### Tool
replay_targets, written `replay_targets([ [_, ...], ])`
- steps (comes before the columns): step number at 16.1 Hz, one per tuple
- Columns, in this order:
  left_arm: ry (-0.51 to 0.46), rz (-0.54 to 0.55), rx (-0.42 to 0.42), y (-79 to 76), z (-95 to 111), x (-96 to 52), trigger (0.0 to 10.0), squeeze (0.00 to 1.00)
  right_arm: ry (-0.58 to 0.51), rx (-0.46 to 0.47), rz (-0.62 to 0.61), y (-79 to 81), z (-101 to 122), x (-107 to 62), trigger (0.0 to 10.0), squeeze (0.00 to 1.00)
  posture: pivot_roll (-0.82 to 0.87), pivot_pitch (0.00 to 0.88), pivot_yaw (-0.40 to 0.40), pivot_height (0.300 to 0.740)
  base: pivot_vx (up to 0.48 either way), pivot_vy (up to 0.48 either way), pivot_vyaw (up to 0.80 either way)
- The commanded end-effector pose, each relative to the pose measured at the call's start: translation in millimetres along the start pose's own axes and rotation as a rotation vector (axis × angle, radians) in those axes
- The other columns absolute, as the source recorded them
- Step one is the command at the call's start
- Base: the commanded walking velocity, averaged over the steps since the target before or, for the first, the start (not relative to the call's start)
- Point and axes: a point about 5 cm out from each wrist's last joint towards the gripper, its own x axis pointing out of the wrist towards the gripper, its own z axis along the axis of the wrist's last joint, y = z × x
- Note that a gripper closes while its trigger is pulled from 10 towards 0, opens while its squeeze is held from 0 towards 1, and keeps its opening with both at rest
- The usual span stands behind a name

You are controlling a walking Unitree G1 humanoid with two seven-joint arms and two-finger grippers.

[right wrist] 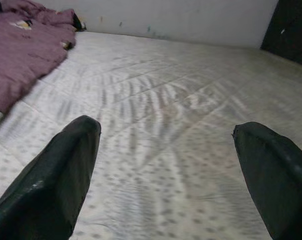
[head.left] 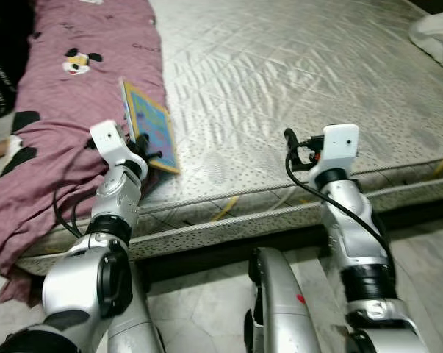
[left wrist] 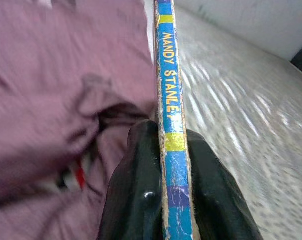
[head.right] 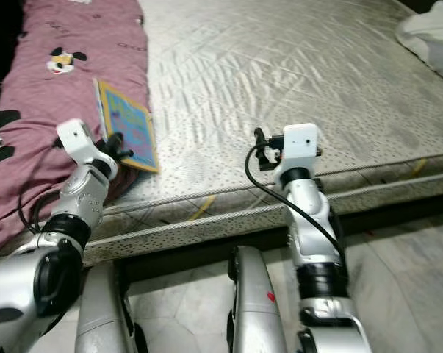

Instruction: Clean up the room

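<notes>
Blue and yellow is what's jumping out here, a thin kids' book [head.left: 149,126] that the left gripper [left wrist: 166,165] is pinching by its near end, both fingers [left wrist: 135,185] pressed flat against the covers with the spine facing the wrist camera. The book is sitting near the front edge of the bed [head.left: 294,95], right where the purple blanket [head.left: 67,110] is meeting the bare mattress, and it's tipped up on edge rather than lying flat. Its long axis is running from about 5 o'clock at the gripper toward 11 o'clock up the bed, far end pointing away from the robot. Looks to me like the pick-up step is underway, so the next move is probably lifting it clear without dragging the blanket along and carrying it off somewhere. The right gripper [right wrist: 166,165] is hovering over the mattress edge at roughly 3 o'clock from the book, fingers spread wide, holding nothing.
</notes>
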Motion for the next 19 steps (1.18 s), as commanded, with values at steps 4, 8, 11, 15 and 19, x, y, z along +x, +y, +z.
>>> replay_targets([
  [4, -0.2, -0.059, 0.254, -3.8, 15.0, -19.8, 0.0, 0.0, 0.045, 0.252, 0.078, 37.0, -9.5, 11.8, 10.0, 0.0, 0.03, 0.0, 0.011, 0.51, 0.0, 0.0, 0.0],
  [8, -0.274, -0.069, 0.369, -3.2, 20.8, -37.4, 0.0, 0.0, 0.024, 0.346, 0.116, 45.7, -6.8, 17.9, 10.0, 0.0, 0.06, 0.0, 0.013, 0.51, 0.0, 0.0, 0.0],
  [11, -0.277, -0.056, 0.373, -5.8, 19.1, -47.3, 0.0, 0.0, 0.007, 0.394, 0.122, 51.8, -4.9, 20.1, 10.0, 0.0, 0.05, 0.0, 0.022, 0.525, 0.0, 0.0, 0.0],
  [15, -0.245, -0.053, 0.405, -7.7, 12.1, -54.5, 0.0, 0.0, 0.002, 0.386, 0.148, 60.6, -9.5, 14.1, 10.0, 0.0, 0.03, 0.0, 0.032, 0.565, 0.0, 0.0, 0.0],
  [19, -0.273, -0.006, 0.468, -17.4, 20.5, -46.0, 10.0, 0.0, -0.009, 0.365, 0.135, 56.7, -8.4, 14.5, 10.0, 0.0, 0.03, 0.0, 0.03, 0.61, 0.0, 0.0, 0.0],
])
